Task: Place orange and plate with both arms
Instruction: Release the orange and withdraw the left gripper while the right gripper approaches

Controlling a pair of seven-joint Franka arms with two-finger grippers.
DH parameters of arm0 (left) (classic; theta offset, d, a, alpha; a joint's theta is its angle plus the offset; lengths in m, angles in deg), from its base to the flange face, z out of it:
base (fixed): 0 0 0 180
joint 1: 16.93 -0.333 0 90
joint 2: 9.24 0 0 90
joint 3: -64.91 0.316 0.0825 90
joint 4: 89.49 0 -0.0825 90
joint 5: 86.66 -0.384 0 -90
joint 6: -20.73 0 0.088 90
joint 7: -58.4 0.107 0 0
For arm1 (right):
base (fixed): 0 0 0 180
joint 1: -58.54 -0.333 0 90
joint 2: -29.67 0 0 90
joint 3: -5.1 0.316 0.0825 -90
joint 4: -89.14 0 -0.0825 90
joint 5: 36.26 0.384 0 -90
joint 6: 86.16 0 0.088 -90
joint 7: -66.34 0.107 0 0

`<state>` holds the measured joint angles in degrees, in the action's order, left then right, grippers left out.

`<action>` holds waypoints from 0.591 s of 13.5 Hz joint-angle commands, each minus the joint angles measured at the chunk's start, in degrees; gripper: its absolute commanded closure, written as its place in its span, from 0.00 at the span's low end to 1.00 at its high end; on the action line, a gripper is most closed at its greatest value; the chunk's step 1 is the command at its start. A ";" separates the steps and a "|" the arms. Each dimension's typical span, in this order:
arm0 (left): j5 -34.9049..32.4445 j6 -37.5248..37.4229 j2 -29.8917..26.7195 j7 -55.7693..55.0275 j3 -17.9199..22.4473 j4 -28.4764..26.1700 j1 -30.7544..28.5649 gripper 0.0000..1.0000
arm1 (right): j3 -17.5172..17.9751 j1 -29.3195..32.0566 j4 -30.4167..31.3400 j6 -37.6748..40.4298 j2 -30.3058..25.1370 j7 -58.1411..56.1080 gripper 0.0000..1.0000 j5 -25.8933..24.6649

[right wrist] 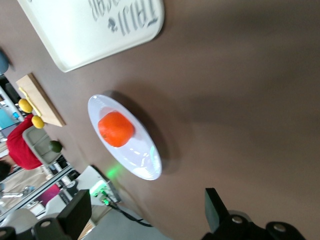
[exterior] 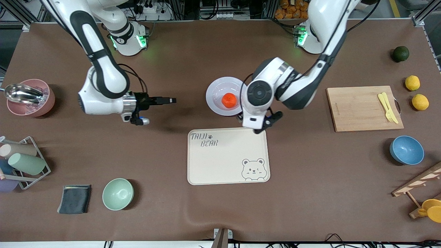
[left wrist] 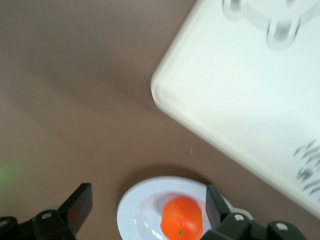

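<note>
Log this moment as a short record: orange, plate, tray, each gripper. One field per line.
orange: in the sunken centre of the plate, not held
plate: flat on the table, farther from the front camera than the cream tray, apart from it
cream tray: mid-table, nothing on it
left gripper: open, holding nothing, over the table between the plate and the tray's corner
right gripper: open, holding nothing, over bare table toward the right arm's end, pointing at the plate
</note>
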<state>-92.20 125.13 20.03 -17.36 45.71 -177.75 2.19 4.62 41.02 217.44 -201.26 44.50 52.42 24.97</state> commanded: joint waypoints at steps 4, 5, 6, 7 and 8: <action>-5.81 -1.13 -7.11 16.91 -0.22 0.28 -10.13 0.00 | -0.58 -10.07 0.90 -8.91 5.91 -7.40 0.00 17.93; -5.81 -1.22 -8.16 21.40 -0.22 0.81 -11.81 0.00 | -0.58 -10.16 1.42 -8.92 6.96 -10.40 0.00 21.01; -5.72 -1.22 -9.57 24.49 -0.22 0.90 -13.48 0.00 | -0.49 -10.77 1.60 -8.92 7.76 -12.17 0.00 23.30; -5.54 -1.31 -10.80 26.70 -0.40 0.81 -15.15 0.00 | -0.49 -11.82 1.51 -9.09 8.55 -12.88 0.00 25.41; -5.54 -2.18 -11.86 29.85 -0.57 0.90 -16.38 0.00 | -0.58 -13.31 1.51 -9.27 9.43 -13.32 0.00 28.31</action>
<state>-96.81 124.77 11.22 7.91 45.85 -176.29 -12.15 4.63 29.89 218.83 -210.26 52.73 41.37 48.46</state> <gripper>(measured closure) 0.000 0.000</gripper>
